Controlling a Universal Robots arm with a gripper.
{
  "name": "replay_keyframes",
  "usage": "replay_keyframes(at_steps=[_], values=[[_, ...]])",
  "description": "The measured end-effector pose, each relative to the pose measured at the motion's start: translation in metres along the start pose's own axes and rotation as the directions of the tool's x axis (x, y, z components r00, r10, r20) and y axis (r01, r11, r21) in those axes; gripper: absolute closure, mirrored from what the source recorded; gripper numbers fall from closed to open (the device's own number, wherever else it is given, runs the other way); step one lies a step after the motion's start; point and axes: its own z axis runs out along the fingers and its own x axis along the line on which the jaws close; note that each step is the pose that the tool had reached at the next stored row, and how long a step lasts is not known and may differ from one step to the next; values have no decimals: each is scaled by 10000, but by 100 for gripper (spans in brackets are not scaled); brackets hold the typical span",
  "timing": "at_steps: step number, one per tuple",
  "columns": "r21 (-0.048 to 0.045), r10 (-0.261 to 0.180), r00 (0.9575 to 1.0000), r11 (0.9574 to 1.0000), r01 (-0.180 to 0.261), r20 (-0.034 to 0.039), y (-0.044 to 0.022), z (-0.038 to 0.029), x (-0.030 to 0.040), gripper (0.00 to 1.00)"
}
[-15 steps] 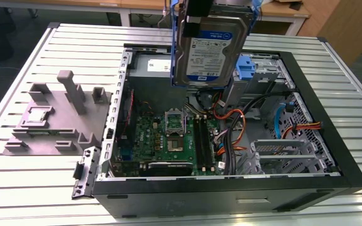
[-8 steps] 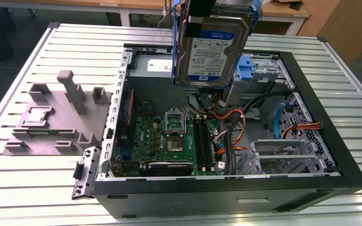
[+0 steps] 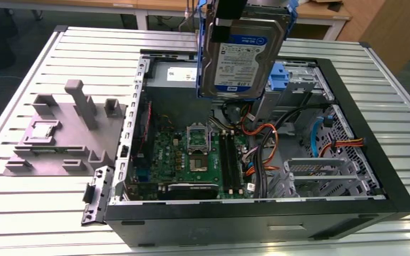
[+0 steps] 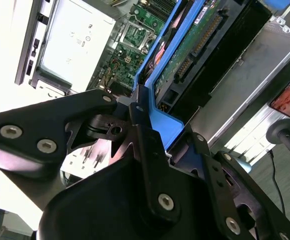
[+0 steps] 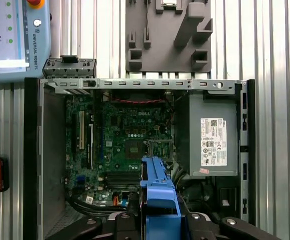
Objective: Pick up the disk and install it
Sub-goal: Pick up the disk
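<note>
**Disk held in the air over the open computer case**

The disk is gripped by the gripper, which is closed on the edge of the disk's blue carrier. In the second wrist view one dark finger is seen pressed against the blue plastic. In the exterior view the disk is held nearly upright, with its labelled face turned to the camera. It is raised above the far part of the case and is kept clear of everything inside.

The grey power supply is seen just past the disk's lower edge, at the far wall of the case. The motherboard is exposed below, and orange and black cables are run beside it. A metal drive cage is placed toward the exterior view's right.

The case is laid on its side on a slatted metal table. A grey plastic fixture is set on the table beside the case, at the exterior view's left. In the first wrist view the carrier's blue end is seen over the motherboard.
</note>
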Motion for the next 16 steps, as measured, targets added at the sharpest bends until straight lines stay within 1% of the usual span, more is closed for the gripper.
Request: replay_keyframes(at_steps=[6,16], values=[[-1,-2,10000,10000,2,0,34,2,1,63],[0,-2,10000,10000,2,0,47,2,1,63]])
